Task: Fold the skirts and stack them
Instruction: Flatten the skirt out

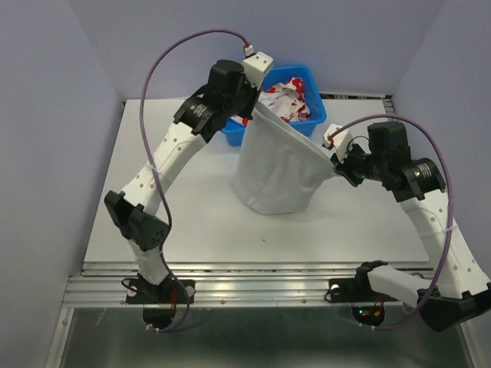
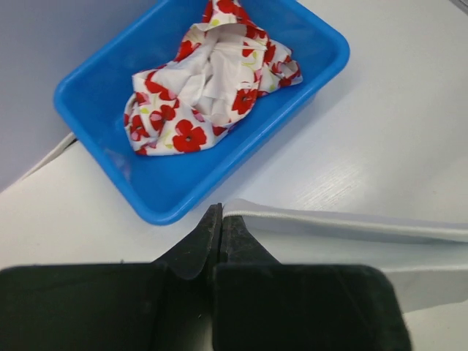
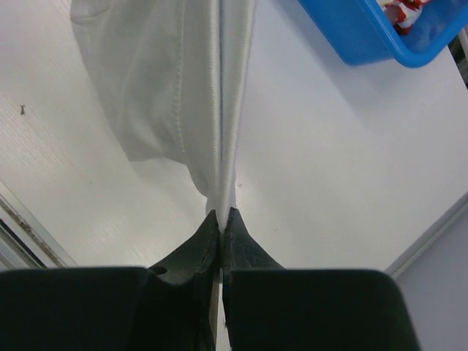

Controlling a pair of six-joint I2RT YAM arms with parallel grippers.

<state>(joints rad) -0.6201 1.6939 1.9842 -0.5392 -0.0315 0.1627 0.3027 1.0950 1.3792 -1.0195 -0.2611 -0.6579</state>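
1. The plain white soft cloth skirt (image 1: 278, 172) hangs spread between my two grippers, just in front of the tub. Its upper edge runs as a taut line from one grip to the other. The lower part hangs above the white table top (image 1: 176, 222).
2. Left gripper (image 2: 219, 213): jaws pressed together with no gap visible, pinching one end of the stitched top edge. The band leads away to the right from my tips.
3. Right gripper (image 3: 221, 216): jaws likewise closed, clamped on the other end. The cloth gathers into long pleats there and fans out wider further off.
4. The second skirt, white cloth with red flower blotches (image 2: 208, 80), lies crumpled in a heap inside the blue rectangular plastic tub (image 2: 179, 201) at the far side of the table. Neither gripper is touching it.
5. Handling, my judgement: the white skirt is light and limp, with no stiffness of its own. It sags wherever I am not pulling. Thin, smooth fabric could creep out of a pinch, so the thicker stitched band is the safer purchase.
6. Where to hold, my judgement: the two ends of the band, as now, suit laying it flat. For folding, I would take the corners of an edge so both layers travel together. For the flowered one, I would pinch a raised ridge of the heap first.
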